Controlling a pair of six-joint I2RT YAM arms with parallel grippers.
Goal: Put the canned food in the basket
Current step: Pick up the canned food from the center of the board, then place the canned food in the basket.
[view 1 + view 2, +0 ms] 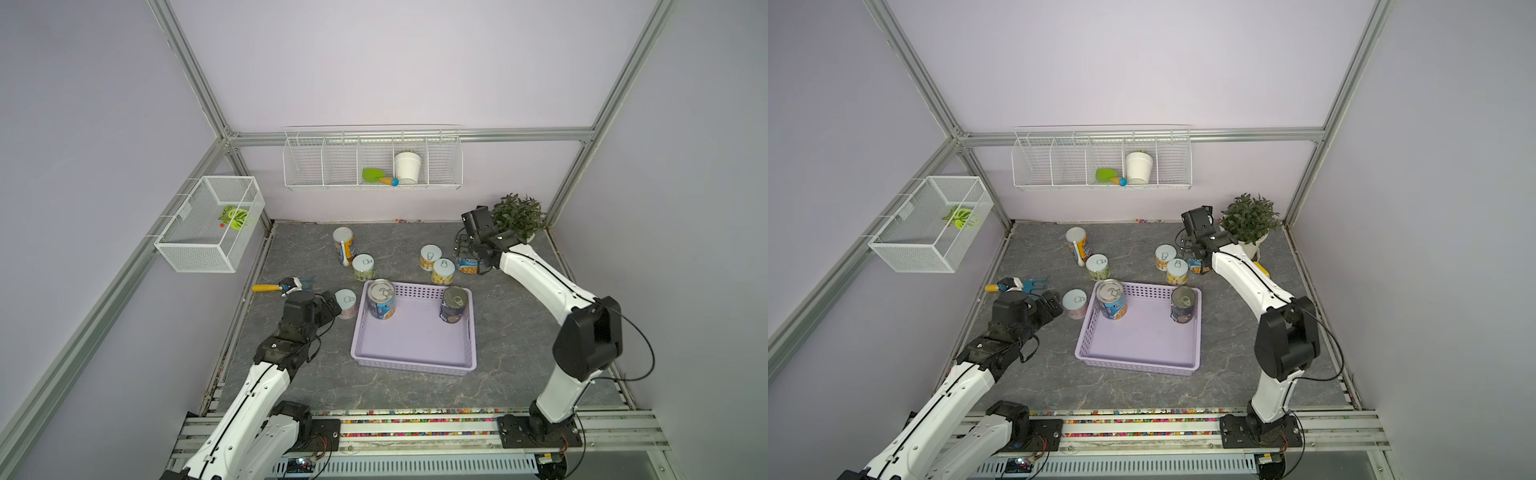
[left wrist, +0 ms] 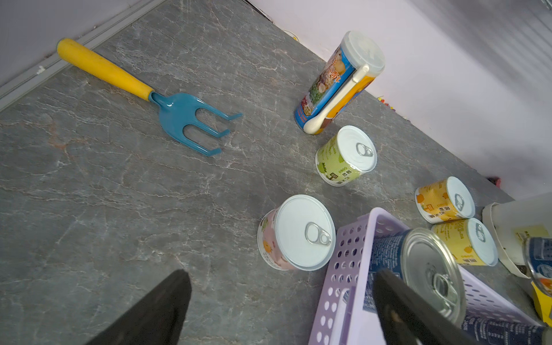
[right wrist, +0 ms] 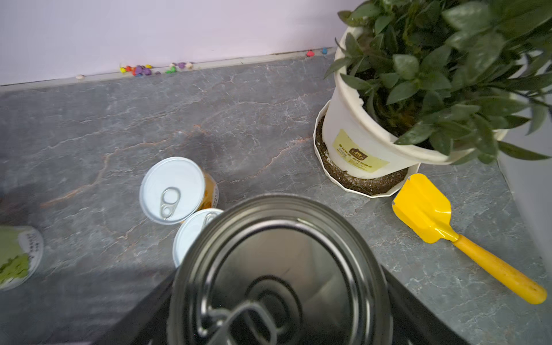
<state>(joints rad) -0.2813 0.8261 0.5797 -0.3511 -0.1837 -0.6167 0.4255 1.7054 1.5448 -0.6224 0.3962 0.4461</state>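
Right gripper clasping blue can; basket lies back toward the robot, on its left; left gripper wide, pink can just ahead

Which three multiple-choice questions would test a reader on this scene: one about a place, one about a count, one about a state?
1. Where does the pink can stand?
A) on the table, beside the basket
B) inside the basket
C) on top of another can

2. How many cans stand in the basket?
A) none
B) two
C) four

3. How is the left gripper?
A) shut on the pink can
B) shut on the basket's rim
C) open, holding nothing

Answers:
1 A: in both top views it stands just outside the basket's wall.
2 B: a blue can and a dark can are inside.
3 C: the left wrist view shows its fingers apart with nothing gripped between them.
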